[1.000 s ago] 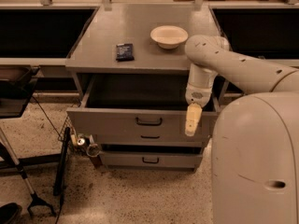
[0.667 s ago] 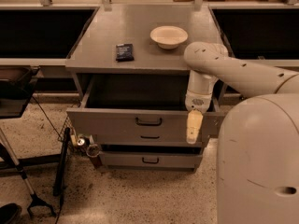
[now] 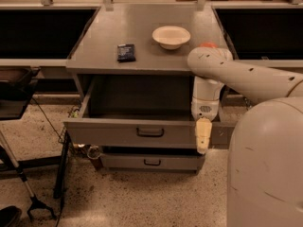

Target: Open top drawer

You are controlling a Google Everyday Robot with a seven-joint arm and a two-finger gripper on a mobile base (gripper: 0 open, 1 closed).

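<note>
Comparing with a second ago, the gripper [image 3: 203,136] is lower and a touch further right. It was up near the top edge of the drawer front, and now it hangs down over the right part of that front, well right of the handle [image 3: 150,132]. Whether it's clamped or loose can't be told from this angle, and it's not clear if it touches the front at all.

The top drawer [image 3: 118,132] itself comes further out between the views. It's pulled out toward the near side, with the dark inside wide open under the cabinet top [image 3: 99,41]. So the opening looks still under way, and the arm sliding down is probably it pulling more rather than backing away.

Orientation-wise, the drawer's long axis runs left to right and its front faces the near side, about level. It sticks out past the lower drawer [image 3: 151,161], which is shut beneath it.

On top, the bowl [image 3: 171,36] and a dark packet [image 3: 126,52] sit apart from each other, nowhere near the action.
</note>
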